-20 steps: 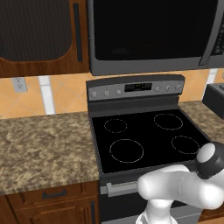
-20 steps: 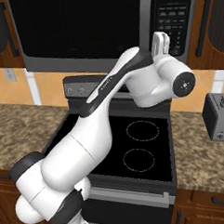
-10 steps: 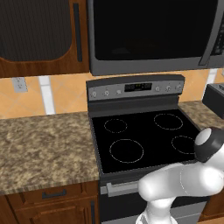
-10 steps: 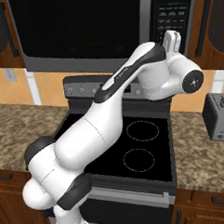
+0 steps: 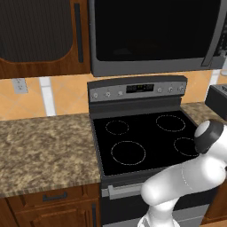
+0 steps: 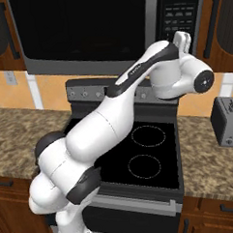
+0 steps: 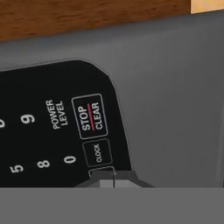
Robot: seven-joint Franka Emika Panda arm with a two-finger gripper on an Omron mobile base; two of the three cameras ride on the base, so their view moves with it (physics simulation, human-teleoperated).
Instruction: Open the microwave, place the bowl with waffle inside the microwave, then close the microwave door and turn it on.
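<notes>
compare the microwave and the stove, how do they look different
The microwave hangs above at cabinet height, while the stove sits below, level with the counter. The microwave shows an upright dark glass door; the stove shows a flat black top with ring-marked burners. The microwave's keypad stands beside its door, while the stove's knobs line its back panel. Both are black with grey trim.

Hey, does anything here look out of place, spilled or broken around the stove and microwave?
Nothing stands out. The microwave door sits flush and shut, the stove top is clean, and the end effector is at the keypad by the clock button.
</notes>
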